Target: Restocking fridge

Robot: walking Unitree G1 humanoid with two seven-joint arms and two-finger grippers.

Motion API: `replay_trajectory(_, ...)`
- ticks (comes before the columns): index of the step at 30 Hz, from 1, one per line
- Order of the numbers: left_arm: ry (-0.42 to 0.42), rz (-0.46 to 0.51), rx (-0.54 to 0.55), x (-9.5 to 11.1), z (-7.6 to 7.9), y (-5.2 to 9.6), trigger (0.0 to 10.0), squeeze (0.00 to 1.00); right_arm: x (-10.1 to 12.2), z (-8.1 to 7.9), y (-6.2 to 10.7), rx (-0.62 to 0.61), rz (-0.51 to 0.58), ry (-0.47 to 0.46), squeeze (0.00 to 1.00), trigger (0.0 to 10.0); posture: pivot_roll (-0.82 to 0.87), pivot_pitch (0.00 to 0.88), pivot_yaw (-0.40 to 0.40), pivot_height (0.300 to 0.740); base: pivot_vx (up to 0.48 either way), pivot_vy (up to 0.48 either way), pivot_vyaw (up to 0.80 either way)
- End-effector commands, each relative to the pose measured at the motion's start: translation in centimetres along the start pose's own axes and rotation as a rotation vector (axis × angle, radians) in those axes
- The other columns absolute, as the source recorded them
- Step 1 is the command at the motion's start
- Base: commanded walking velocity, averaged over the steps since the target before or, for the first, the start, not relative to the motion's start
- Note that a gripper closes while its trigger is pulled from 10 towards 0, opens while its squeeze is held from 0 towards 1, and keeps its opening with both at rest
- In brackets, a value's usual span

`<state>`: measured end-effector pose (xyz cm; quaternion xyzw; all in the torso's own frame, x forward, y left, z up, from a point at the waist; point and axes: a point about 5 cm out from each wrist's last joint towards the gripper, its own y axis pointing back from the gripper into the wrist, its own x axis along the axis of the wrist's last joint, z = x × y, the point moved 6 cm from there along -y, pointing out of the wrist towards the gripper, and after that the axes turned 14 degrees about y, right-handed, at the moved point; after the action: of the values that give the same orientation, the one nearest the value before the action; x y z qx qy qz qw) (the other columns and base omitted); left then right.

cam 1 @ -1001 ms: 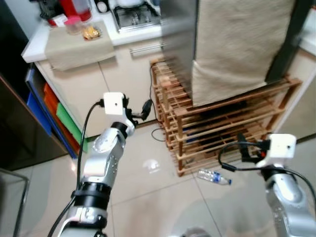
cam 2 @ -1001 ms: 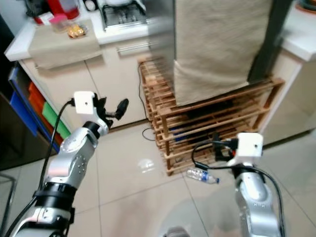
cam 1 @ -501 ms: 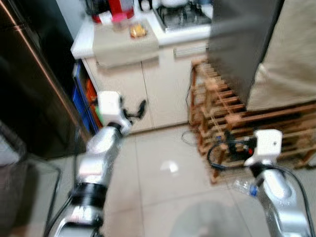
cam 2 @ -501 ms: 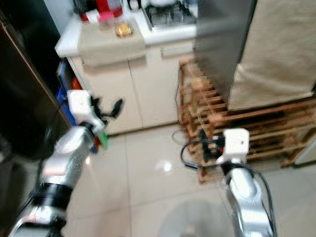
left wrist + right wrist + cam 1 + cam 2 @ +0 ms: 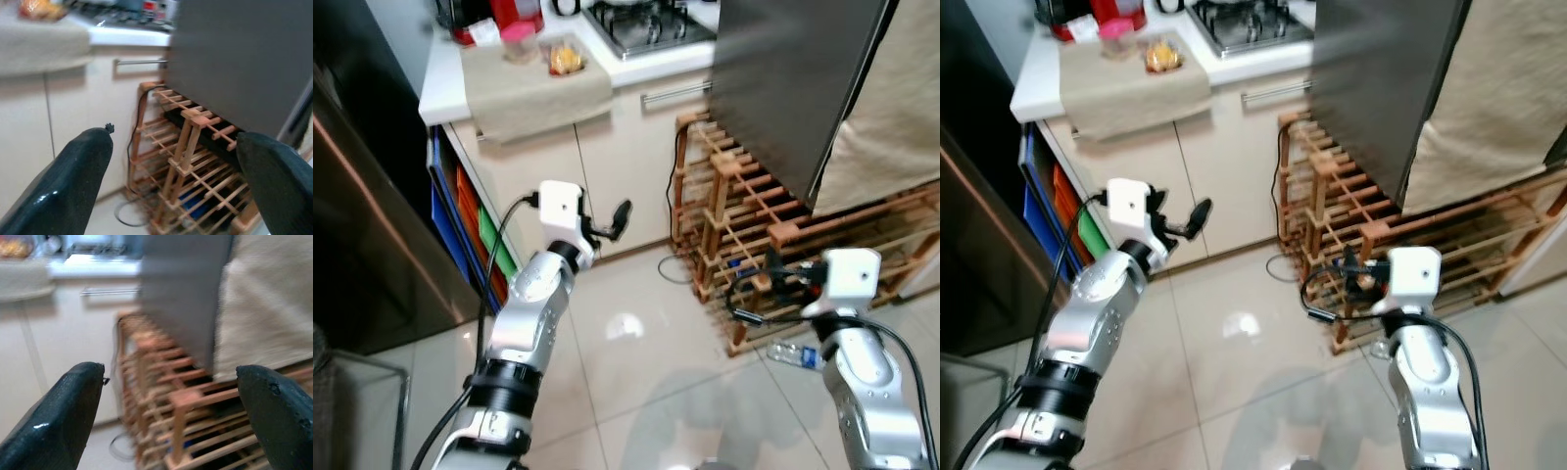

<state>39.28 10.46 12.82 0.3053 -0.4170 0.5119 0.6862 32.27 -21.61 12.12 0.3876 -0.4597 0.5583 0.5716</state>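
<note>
Far left you've got the dark brown fridge door (image 5: pixel 352 225) running down the side, so that's your target once you have stock in hand. Your left gripper (image 5: pixel 612 220) is released, fingers spread wide with nothing between them, held out in front of the cream bench cupboard (image 5: pixel 597 176). Next along, the slatted wooden rack (image 5: pixel 744 235) sits under the grey cabinet (image 5: pixel 783 88). Your right gripper (image 5: pixel 166 401) is spread wide and empty too, facing that rack. The clear plastic water bottle (image 5: pixel 793 354) lies on the tiled floor (image 5: pixel 626 382) just beside the rack's foot; I'd bend low and take it across its middle.
</note>
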Motion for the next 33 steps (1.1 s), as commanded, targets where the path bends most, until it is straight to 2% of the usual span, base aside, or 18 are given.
replay_trajectory(1, 0.045, 0.002, 0.041, 0.1, -1.0, 0.0, 10.0, 0.00, 0.5, 1.3, 0.0, -0.056, 0.018, -0.009, 0.00, 10.0, -0.21, 0.000, 0.095, 0.740, 0.000, 0.000, -0.75)
replay_trajectory(6, 0.038, 0.010, 0.051, 0.3, -1.3, 0.1, 10.0, 0.00, 0.5, 1.9, 0.1, -0.090, 0.010, -0.032, 0.00, 10.0, -0.21, 0.000, 0.091, 0.740, 0.000, 0.000, -0.75)
replay_trajectory(7, -0.008, 0.023, 0.045, 0.6, -1.0, 0.1, 10.0, 0.00, 0.3, 2.7, 0.0, -0.123, -0.003, -0.034, 0.00, 10.0, -0.20, 0.000, 0.082, 0.740, 0.000, 0.000, -0.74)
replay_trajectory(12, -0.050, 0.039, 0.006, 0.9, -0.1, 0.0, 10.0, 0.00, 0.3, 3.1, -0.3, -0.140, -0.004, -0.030, 0.00, 10.0, -0.20, 0.000, 0.081, 0.740, 0.000, 0.000, -0.74)
replay_trajectory(17, -0.074, 0.059, 0.011, 1.4, -0.5, 0.1, 10.0, 0.00, 0.4, 1.6, -0.6, -0.094, -0.002, -0.004, 0.00, 10.0, -0.19, 0.000, 0.069, 0.740, 0.459, 0.000, -0.69)
replay_trajectory(20, -0.074, 0.062, 0.016, 1.5, -0.7, 0.1, 10.0, 0.00, 0.4, 1.3, -0.6, -0.078, -0.003, -0.004, 0.00, 10.0, -0.19, 0.000, 0.069, 0.740, 0.480, 0.000, -0.46)
replay_trajectory(25, -0.147, 0.104, -0.030, 2.6, 0.6, 0.0, 10.0, 0.00, 0.4, -0.6, -1.0, 0.009, -0.001, 0.005, 0.00, 10.0, -0.17, 0.000, 0.060, 0.740, 0.480, 0.000, 0.00)
replay_trajectory(33, -0.138, 0.113, -0.045, 2.7, 1.3, -0.3, 10.0, 0.00, 0.7, -1.4, -1.0, 0.041, 0.018, 0.023, 0.00, 10.0, -0.18, 0.000, 0.059, 0.740, 0.480, 0.000, 0.00)
